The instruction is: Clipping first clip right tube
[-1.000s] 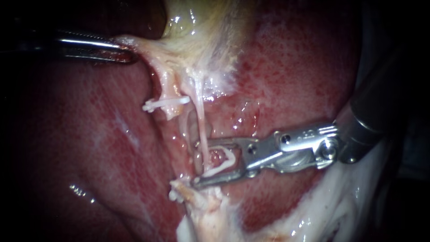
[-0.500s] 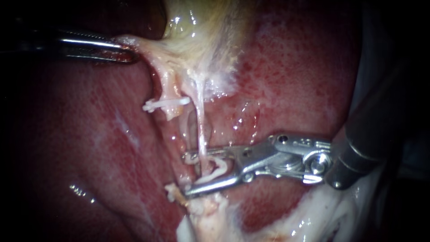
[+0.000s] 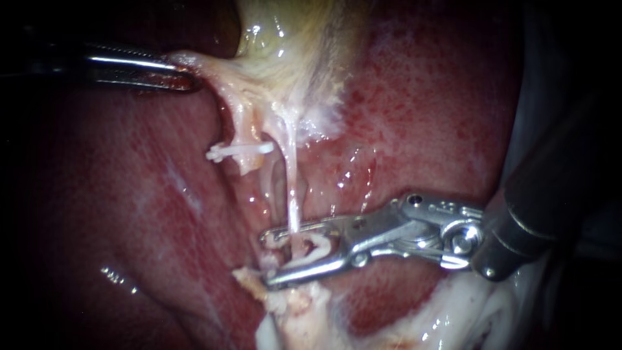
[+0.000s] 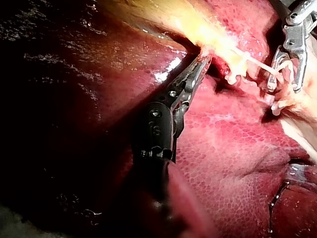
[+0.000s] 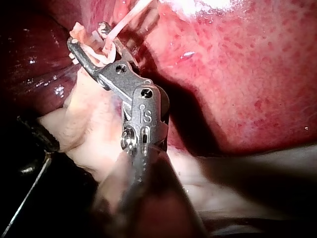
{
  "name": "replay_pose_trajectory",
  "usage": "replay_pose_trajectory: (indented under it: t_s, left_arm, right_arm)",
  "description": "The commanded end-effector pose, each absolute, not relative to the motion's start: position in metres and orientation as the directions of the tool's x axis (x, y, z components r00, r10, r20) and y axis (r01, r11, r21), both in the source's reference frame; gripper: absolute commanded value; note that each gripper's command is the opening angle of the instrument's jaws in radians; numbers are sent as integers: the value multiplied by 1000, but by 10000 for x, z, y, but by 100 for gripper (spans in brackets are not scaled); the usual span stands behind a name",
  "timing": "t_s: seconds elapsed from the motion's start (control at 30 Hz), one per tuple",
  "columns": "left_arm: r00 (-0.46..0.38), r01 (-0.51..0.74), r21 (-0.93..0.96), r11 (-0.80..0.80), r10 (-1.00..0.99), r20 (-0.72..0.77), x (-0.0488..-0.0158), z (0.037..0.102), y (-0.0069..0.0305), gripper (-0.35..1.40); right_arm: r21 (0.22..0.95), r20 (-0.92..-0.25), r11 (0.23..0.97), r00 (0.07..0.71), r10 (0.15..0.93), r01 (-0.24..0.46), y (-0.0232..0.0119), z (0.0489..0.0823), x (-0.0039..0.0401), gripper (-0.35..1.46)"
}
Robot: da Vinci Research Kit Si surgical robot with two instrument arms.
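Clipping the right tube (image 3: 291, 188), is that the step in hand?

Yes, judging by how things lie. The right tool (image 3: 267, 259) has its jaws partly apart and carries a white clip (image 3: 315, 246) between them, one jaw pressed on each leg of it. The right tube, a thin pale strand, runs across between the jaws, just ahead of the clip's bend.

So the clip is not closed?

Not that I can see. Its legs stand apart with the strand inside them.

And the left tool (image 3: 184, 78)?

Clamped on pale tissue (image 3: 214, 71), well away from the right tool and out beyond its upper jaw. I think it is pulling the strand taut. Between the two tools a second clip (image 3: 240, 151) sits on the neighbouring tube (image 3: 245, 129).

What does the next move call for?

A squeeze, I reckon, until the clip's legs meet and latch. First I would check that both jaw tips reach past the strand, and that no liver (image 3: 129, 214) or loose fat (image 3: 295, 301) beside the lower jaw gets caught. The far side of the jaws is hidden, so I cannot be sure. The left tool should hold its pull steady.
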State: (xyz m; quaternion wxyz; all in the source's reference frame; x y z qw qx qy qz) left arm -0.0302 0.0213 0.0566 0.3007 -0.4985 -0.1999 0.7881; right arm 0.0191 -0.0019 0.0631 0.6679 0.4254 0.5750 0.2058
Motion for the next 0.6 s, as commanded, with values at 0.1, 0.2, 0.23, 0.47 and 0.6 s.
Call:
replay_pose_trajectory:
  t_s: [0.1,0.2,0.23,0.47,0.6]
  left_arm:
    - [-322,-275,-615,-739,673,-666,-302,566,213,-35]
    - [-322,-275,-615,-739,673,-666,-302,566,213,-35]
    - [-322,-275,-615,-739,673,-666,-302,566,213,-35]
    - [-322,-275,-615,-739,673,-666,-303,566,213,-35]
    - [-322,-275,-615,-739,673,-666,-303,566,213,-35]
  right_arm:
    - [810,-585,546,257,769,213,-20,630,192,14]
    - [821,-571,532,261,778,209,-20,630,191,3]
    - [824,-566,527,263,781,208,-20,630,191,-1]
    - [840,-542,503,271,796,202,-20,629,189,-35]
    - [862,-506,470,281,815,191,-20,629,188,-35]
